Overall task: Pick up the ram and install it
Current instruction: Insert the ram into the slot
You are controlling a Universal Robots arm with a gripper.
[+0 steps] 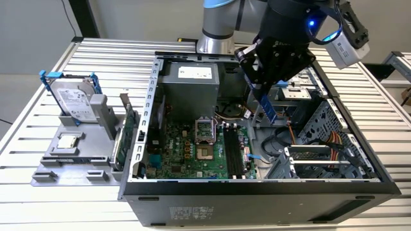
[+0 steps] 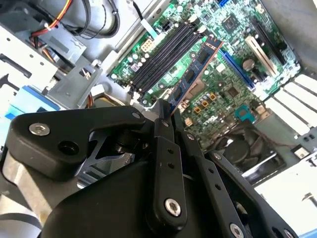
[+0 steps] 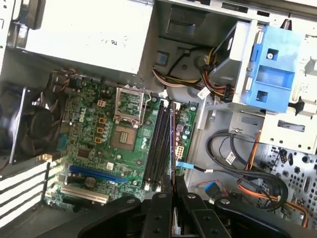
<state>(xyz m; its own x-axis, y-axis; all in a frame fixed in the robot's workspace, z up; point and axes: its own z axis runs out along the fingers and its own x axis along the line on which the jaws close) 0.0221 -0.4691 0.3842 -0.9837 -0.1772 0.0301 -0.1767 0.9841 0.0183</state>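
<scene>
Gripper [image 1: 263,89] pinches the ram [image 1: 268,107] by one end, stick hanging edge-down at upper centre-right of the exterior view, probably lining up with the black memory slots [image 1: 232,151].

Arm [image 1: 222,21] lowered, fingers [image 2: 163,124] pinched together, gripper [image 1: 264,72] pointing down

Open room above the memory slots [image 1: 232,153]; cables [image 1: 286,139] crowd beside.

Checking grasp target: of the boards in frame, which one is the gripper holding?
The ram, the narrow blue stick clamped in the gripper above the open case. The green expansion card stands in the grey holder outside the case, untouched.
</scene>
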